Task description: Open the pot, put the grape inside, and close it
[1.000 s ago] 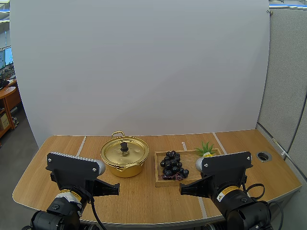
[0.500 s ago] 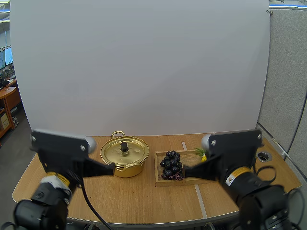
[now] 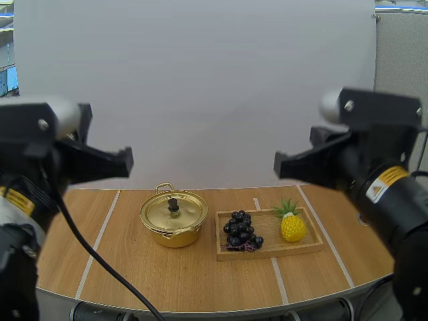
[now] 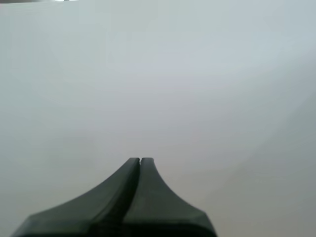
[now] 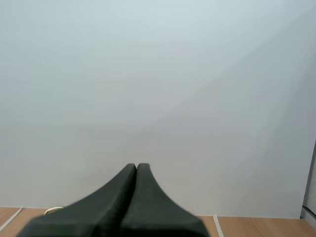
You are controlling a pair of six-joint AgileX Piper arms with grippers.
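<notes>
Left gripper (image 4: 140,160) is hovering high over the left side of the table (image 3: 134,281), fingers lying pressed together as one wedge, gripping nothing. Right gripper (image 5: 137,166) is hanging high over the right side, jaws likewise pressed together, empty. Grapes (image 3: 241,231) are sitting on the wooden tray (image 3: 267,251), beside a toy pineapple (image 3: 292,227). Pot (image 3: 172,231) is standing just left of the tray, lid (image 3: 173,211) resting on it.

Before me on the table (image 3: 120,267), the pot (image 3: 175,226) stands left of the tray (image 3: 267,253). On the tray, the grapes (image 3: 241,231) lie left of the pineapple (image 3: 292,226).
</notes>
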